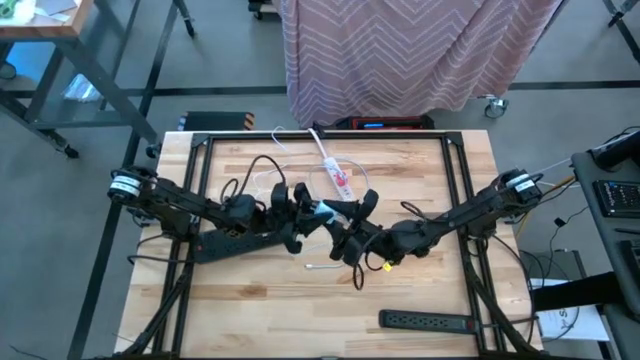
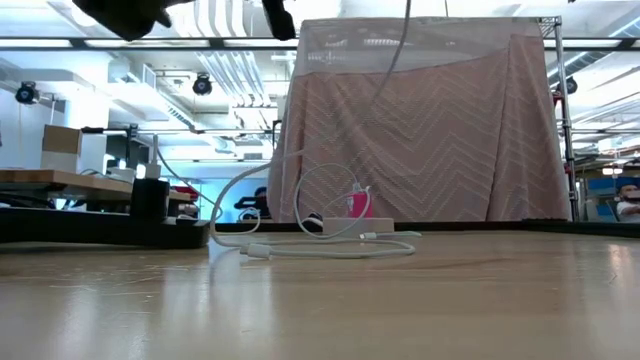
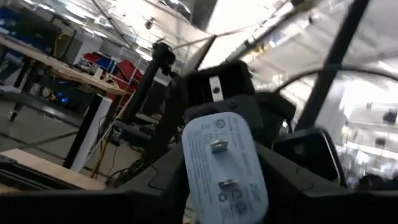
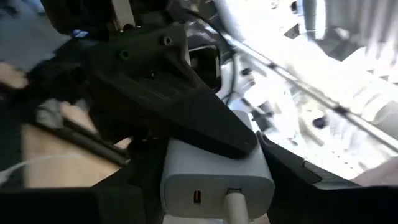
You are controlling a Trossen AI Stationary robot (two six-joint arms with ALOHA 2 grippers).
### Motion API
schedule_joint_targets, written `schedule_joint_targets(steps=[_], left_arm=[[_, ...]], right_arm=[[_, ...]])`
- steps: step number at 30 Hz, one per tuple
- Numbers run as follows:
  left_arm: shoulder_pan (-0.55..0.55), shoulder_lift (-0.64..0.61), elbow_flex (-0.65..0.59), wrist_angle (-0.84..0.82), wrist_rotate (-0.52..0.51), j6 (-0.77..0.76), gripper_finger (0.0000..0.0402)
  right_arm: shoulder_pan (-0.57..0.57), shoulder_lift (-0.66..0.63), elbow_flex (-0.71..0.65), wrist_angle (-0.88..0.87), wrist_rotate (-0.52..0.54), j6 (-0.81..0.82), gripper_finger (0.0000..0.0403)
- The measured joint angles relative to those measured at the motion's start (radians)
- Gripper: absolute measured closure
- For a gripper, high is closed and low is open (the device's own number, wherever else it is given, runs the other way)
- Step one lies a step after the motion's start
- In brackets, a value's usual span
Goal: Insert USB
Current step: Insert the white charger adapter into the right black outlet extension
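High view: overhead, facing straight down on the whole desk (image 1: 250, 300), both arms and the surrounding floor, from well above. Low view: at desk-top height, facing level across the surface toward a pink chevron curtain (image 2: 420, 130), which the high view also shows beyond the desk's far edge, as it does the white cable (image 2: 330, 245). Left wrist and right wrist views: each very close, from opposite sides, on one shared white charger (image 3: 225, 165) held in mid-air.
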State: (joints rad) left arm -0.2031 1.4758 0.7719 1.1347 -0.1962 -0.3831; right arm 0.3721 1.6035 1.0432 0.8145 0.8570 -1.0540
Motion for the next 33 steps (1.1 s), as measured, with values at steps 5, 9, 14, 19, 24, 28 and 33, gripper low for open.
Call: schedule_joint_targets(steps=[5, 9, 14, 19, 24, 28, 33], left_arm=[[-0.001, -0.091, -0.006, -0.129, -0.005, 0.056, 0.0201], [-0.004, -0.182, -0.003, -0.230, 0.038, 0.116, 0.0149], [-0.006, -0.311, -0.005, -0.469, 0.063, 0.186, 0.0107], [-0.005, -0.413, -0.005, -0.708, 0.054, 0.194, 0.0101], [-0.005, -0.438, -0.006, -0.808, 0.014, 0.176, 0.0110], [-0.006, -0.411, -0.008, -0.821, 0.003, 0.164, 0.0116], [-0.006, -0.359, -0.008, -0.800, -0.002, 0.144, 0.0125]], right_arm=[[0.020, -0.062, 0.116, -0.482, 0.035, 0.313, 0.0223], [0.029, -0.071, 0.227, -0.921, -0.065, 0.600, 0.0223], [0.079, -0.087, 0.379, -1.380, -0.199, 0.914, 0.0223], [0.148, -0.059, 0.437, -1.607, -0.331, 1.108, 0.0223], [0.230, -0.026, 0.441, -1.647, -0.495, 1.162, 0.0223], [0.309, 0.003, 0.441, -1.676, -0.571, 1.151, 0.0223], [0.399, 0.041, 0.441, -1.782, -0.699, 1.191, 0.0223]])
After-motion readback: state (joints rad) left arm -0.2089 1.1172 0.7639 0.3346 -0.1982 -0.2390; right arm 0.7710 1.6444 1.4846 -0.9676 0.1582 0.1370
